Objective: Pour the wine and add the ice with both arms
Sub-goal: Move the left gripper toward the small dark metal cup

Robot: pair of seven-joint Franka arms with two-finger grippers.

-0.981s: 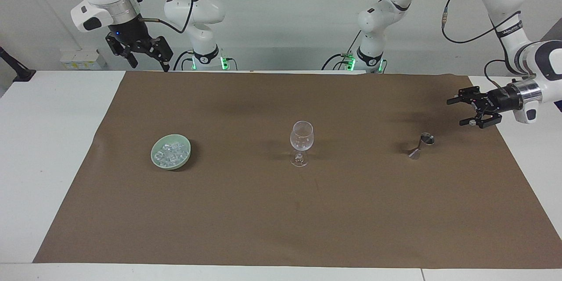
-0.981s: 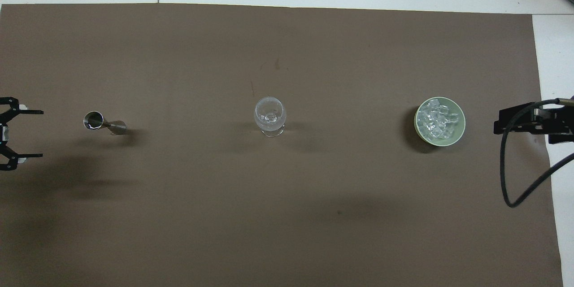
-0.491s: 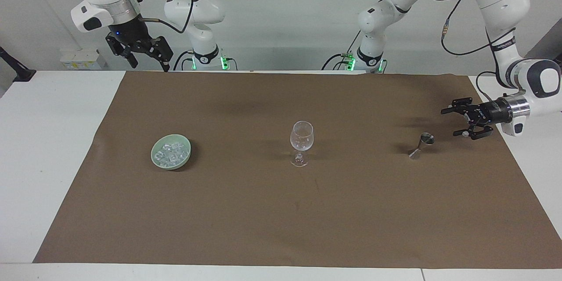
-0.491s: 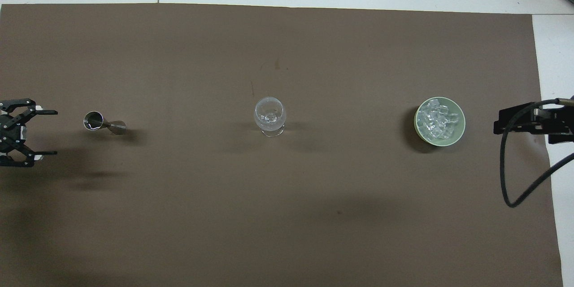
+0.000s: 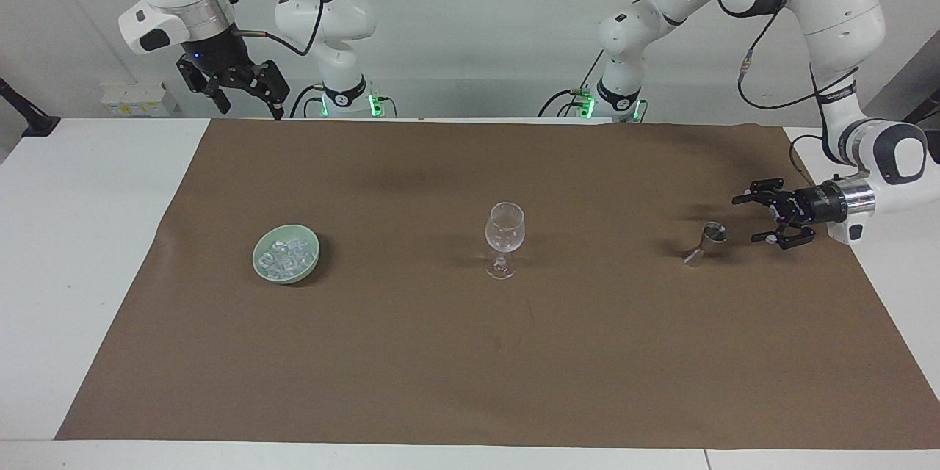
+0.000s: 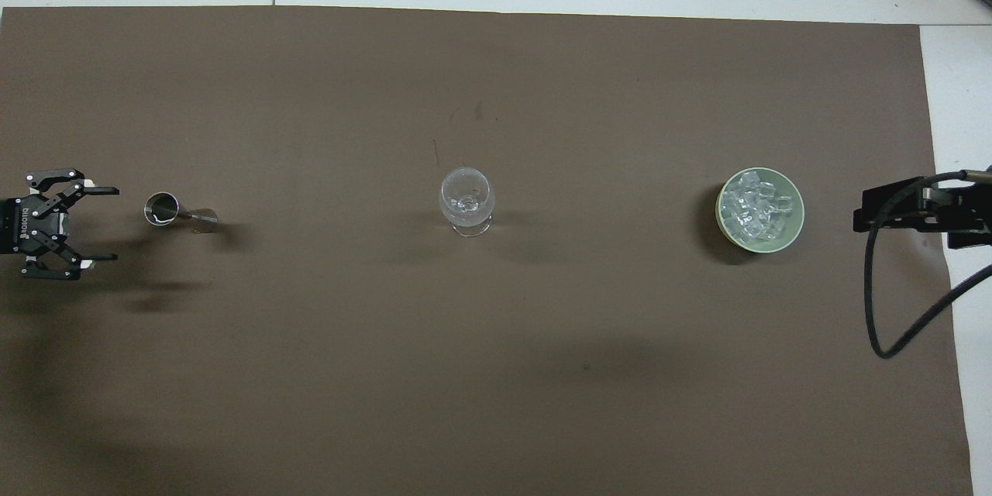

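Left gripper (image 5: 756, 219) lowered toward jigger (image 5: 703, 242), fingers apart | right gripper (image 5: 242, 94) waiting, fingers apart | one glass (image 5: 504, 237), one bowl (image 5: 286, 255)

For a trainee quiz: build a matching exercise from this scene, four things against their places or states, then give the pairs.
1. ice
2. wine glass
3. metal jigger
4. right tool

A. upright at the mat's middle
B. raised, open, near the mat's right-hand edge
C. heaped in the green bowl
D. just ahead of the open left tool

Pairs: 1-C, 2-A, 3-D, 4-B
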